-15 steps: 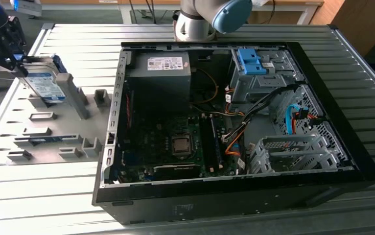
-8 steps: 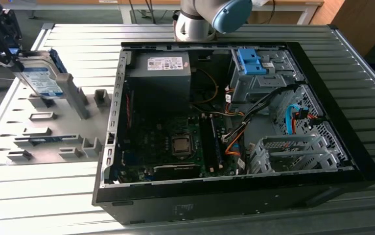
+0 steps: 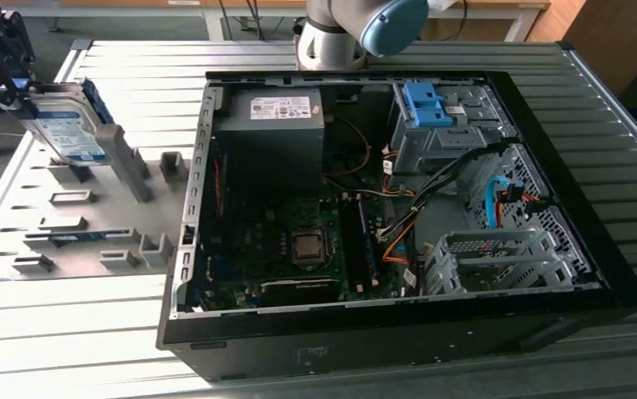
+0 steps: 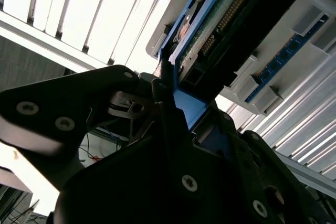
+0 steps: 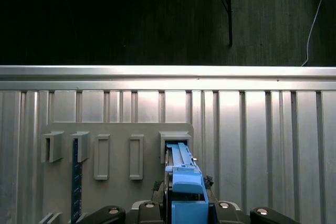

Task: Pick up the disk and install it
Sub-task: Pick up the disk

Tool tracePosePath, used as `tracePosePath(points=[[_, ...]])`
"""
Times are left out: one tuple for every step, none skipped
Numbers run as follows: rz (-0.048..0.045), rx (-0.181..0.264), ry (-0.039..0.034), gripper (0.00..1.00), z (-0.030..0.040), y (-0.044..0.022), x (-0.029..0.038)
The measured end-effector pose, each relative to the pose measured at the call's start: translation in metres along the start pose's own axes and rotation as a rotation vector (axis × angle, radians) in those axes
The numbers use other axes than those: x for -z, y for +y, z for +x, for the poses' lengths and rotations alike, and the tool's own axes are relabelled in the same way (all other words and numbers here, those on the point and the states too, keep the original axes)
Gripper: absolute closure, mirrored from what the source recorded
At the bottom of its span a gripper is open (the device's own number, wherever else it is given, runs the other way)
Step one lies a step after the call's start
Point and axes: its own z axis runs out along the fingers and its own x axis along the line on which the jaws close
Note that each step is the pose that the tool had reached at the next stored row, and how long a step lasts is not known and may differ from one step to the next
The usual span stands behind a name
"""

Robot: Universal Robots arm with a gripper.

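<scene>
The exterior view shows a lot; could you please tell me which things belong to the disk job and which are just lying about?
Job in hand:
disk, clamped by the gripper
grey holder plate beneath it
open computer case

Just lying about:
grey box with white sticker
bare blue bracket
slatted table

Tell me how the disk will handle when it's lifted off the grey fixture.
The disk is a metal-cased block, so it is probably rigid and heavy for its size. Held at one end by the gripper, standing on edge, it may tend to swing. The bare circuit board on one face and the smooth blue rail suggest avoiding knocks and slip.
</scene>
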Motion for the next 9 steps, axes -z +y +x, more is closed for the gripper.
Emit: tracePosePath(points=[[-0.0001, 0.0, 0.0, 0.64, 0.0, 0.0, 0.0006], [-0.0001, 0.0, 0.0, 0.64, -0.0001, 0.0, 0.0012], [0.0, 0.0, 0.0, 0.64, -0.0001, 0.0, 0.0012], [-0.0001, 0.0, 0.0001, 0.64, -0.0001, 0.0001, 0.0014], [-0.0003, 0.0, 0.0002, 0.64, -0.0001, 0.0001, 0.0019], [-0.0006, 0.0, 0.0003, 0.64, -0.0001, 0.0001, 0.0026], [-0.0003, 0.0, 0.0002, 0.64, -0.0002, 0.0001, 0.0031], [-0.0002, 0.0, 0.0001, 0.64, -0.0002, 0.0001, 0.0038], [-0.0002, 0.0, 0.0001, 0.64, -0.0002, 0.0002, 0.0045]])
